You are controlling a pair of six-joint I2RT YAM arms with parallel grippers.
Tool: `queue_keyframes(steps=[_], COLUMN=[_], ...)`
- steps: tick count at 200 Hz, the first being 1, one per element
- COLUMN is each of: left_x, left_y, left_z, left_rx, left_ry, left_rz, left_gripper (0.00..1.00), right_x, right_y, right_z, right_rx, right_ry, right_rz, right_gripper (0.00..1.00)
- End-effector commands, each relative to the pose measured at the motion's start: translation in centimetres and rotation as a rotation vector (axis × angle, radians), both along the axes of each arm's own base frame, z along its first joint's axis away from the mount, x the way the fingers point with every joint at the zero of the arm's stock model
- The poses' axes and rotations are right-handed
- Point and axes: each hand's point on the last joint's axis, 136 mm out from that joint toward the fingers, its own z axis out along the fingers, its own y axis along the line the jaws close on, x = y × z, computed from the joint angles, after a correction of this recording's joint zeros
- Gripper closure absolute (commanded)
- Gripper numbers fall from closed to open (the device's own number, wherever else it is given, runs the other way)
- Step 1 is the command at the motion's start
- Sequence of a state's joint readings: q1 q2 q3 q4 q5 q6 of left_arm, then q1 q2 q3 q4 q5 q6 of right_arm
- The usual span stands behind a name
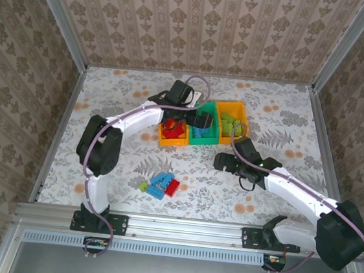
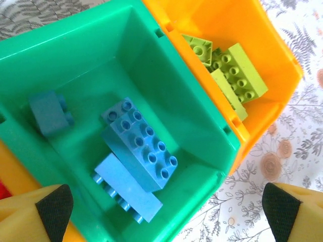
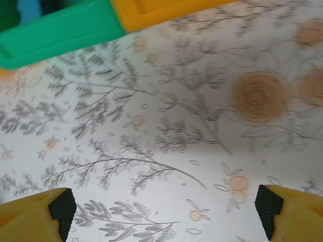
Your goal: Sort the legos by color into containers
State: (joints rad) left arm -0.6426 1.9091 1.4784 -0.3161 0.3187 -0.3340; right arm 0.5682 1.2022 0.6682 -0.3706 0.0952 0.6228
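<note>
Three containers stand side by side: an orange bin [image 1: 172, 142] with red legos [image 1: 172, 127], a green bin [image 1: 204, 139] and an orange bin [image 1: 231, 106] with lime legos [image 1: 232, 125]. My left gripper [image 1: 202, 120] hangs open over the green bin [image 2: 166, 75], nothing between its fingers [image 2: 53, 207]. Below it lie four blue legos [image 2: 144, 148], two on their sides [image 2: 49, 115]. Lime legos [image 2: 236, 78] fill the neighbouring orange bin [image 2: 242, 25]. My right gripper [image 1: 229, 162] is open and empty over the bare cloth [image 3: 164, 206], just in front of the bins.
A small loose pile of blue [image 1: 161, 182], red [image 1: 173, 188] and lime [image 1: 143, 186] legos lies on the flowered cloth near the left arm's base. The green bin's rim [image 3: 60, 30] and an orange rim [image 3: 161, 10] show at the top of the right wrist view.
</note>
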Motion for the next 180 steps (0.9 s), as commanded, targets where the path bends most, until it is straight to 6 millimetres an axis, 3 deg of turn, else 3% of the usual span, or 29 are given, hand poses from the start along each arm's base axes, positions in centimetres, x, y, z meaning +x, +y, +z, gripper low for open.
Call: queue_keyframes(steps=[1, 38, 66, 92, 136, 180], left_x=[0.0, -0.4, -0.7, -1.0, -1.6, -2.4], left_y=[-0.2, 3.1, 5.6, 8.2, 11.4, 12.8], left_z=[5.5, 5.6, 4.7, 4.0, 3.5, 3.6], left_rx=[-0.131, -0.095, -0.09, -0.08, -0.062, -0.053], left_ry=[-0.15, -0.208, -0.189, -0.177, -0.166, -0.173], left_rz=[0.012, 0.094, 0.162, 0.222, 0.278, 0.304], left_gripper=[0.0, 0.0, 0.0, 0.0, 0.0, 0.0], right_x=[0.7, -1.1, -3.5, -5.9, -8.8, -8.3], right_y=[2.7, 8.6, 13.3, 16.4, 18.2, 19.0], right_z=[1.2, 0.0, -1.1, -2.0, -3.1, -3.0], right_rx=[-0.055, -0.117, -0.136, -0.126, -0.187, -0.259], right_ry=[-0.069, -0.029, 0.005, 0.03, 0.02, -0.02], right_rz=[0.157, 0.421, 0.601, 0.723, 0.932, 1.047], right_gripper=[0.05, 0.05, 0.05, 0.05, 0.0, 0.0])
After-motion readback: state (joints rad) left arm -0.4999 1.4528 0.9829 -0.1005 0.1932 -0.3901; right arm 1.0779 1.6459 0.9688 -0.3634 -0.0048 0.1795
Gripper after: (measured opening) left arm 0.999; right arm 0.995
